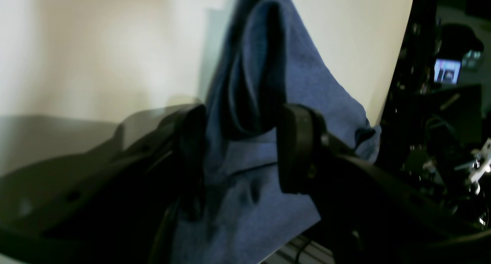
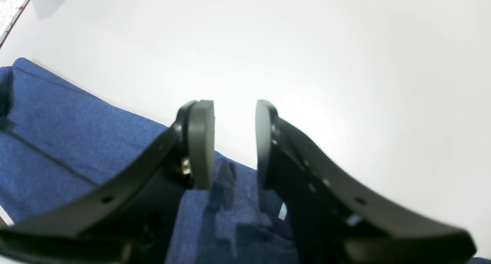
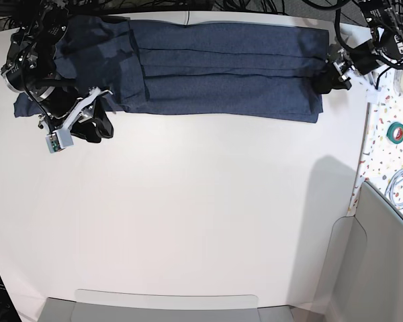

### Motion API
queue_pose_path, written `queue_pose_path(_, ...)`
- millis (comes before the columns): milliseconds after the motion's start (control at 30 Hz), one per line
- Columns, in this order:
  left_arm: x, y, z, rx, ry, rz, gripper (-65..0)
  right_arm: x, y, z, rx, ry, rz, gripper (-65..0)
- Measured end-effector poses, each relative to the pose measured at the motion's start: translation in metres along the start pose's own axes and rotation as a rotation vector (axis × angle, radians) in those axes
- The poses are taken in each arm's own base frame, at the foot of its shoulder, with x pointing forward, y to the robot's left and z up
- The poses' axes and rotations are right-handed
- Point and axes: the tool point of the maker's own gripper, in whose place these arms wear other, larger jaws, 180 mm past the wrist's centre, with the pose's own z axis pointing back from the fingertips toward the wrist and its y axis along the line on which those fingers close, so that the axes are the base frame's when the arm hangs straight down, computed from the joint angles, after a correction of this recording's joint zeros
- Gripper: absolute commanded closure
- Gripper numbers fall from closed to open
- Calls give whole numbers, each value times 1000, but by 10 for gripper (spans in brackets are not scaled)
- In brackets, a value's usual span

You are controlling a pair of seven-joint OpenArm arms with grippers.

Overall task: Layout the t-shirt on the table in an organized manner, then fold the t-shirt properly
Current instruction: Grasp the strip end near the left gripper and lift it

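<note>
The t-shirt [image 3: 221, 67] lies folded into a long dark-blue band along the far edge of the white tabletop [image 3: 201, 215], its lengthwise creases running from one end to the other. Everything else is placed from that band. At its end on the right of the base view sits the left gripper [image 1: 239, 152], its black jaws standing partly open with a raised fold of the blue cloth between them; the cloth rises up past the fingers [image 1: 295, 149] and does not look pinched, though the wrist picture is blurred (the pad on the other side is in deep shadow). At the opposite end of the band, on the left of the base view, sits the right gripper [image 2: 234, 141], well above the shirt's near edge where cloth gives way to bare white surface. Its jaws are parted with a clear gap, and white tabletop shows through between the pads [image 2: 201, 141], so nothing is held there. Beyond the tabletop's curved edge, past the left gripper's end of the shirt, a speckled surface [image 3: 389, 134] carries a roll of green tape [image 3: 397, 131].
</note>
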Motion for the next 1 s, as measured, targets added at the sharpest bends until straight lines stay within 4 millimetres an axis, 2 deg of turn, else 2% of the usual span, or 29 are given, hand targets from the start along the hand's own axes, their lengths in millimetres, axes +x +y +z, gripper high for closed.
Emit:
queue_pose_path(133,-5,-4,-6,-15,23,-4,-293,-9,-7,5,-26,21,-15,-182)
queue_pose_path(467,-15,5,3,9,44,2,-293,-5,-9,6,-31,7,-17,-182)
queue_pose_path(800,-3,12,14,49,27,-26,-293,-3,-11,8,-39,-2,-19,-182)
queue_pose_path(1000,-4,5,0,66,14,-92,-293,-3,-16,11,-56,-6,-24,-182)
